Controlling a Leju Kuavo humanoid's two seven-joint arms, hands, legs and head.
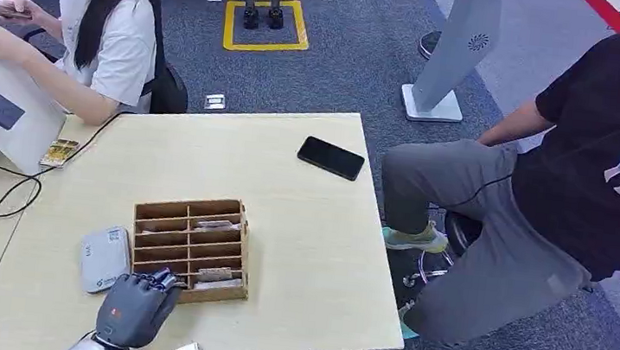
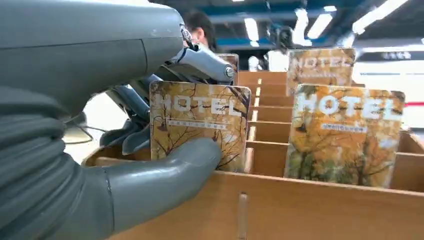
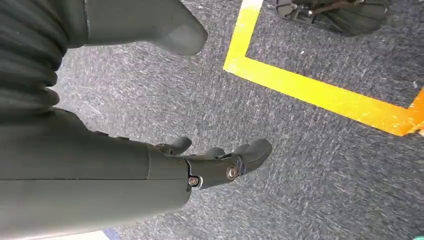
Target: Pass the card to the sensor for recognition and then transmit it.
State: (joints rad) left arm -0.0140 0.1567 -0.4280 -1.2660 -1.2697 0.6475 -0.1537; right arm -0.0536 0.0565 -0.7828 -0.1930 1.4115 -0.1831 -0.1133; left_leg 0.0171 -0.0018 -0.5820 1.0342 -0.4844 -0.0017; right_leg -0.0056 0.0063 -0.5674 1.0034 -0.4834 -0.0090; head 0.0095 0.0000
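The left hand (image 1: pixel 136 304) reached over the near left corner of the wooden card rack (image 1: pixel 190 248) and pinched a hotel card (image 2: pixel 199 126) between its thick thumb (image 2: pixel 165 172) on the printed face and its darker fingers (image 2: pixel 131 102) behind it. The card stood upright in a near compartment of the rack, its lower edge hidden by the front wall. A second hotel card (image 2: pixel 344 137) stood in the compartment beside it, apart from the hand, and another card (image 2: pixel 320 66) stood farther back. On the table (image 1: pixel 298 252), the grey card sensor (image 1: pixel 103 258) lay just to the rack's left, close to the hand. The right hand (image 3: pixel 150 170) hung over grey carpet (image 3: pixel 300 175) near a yellow floor line (image 3: pixel 320 95), fingers apart and holding nothing.
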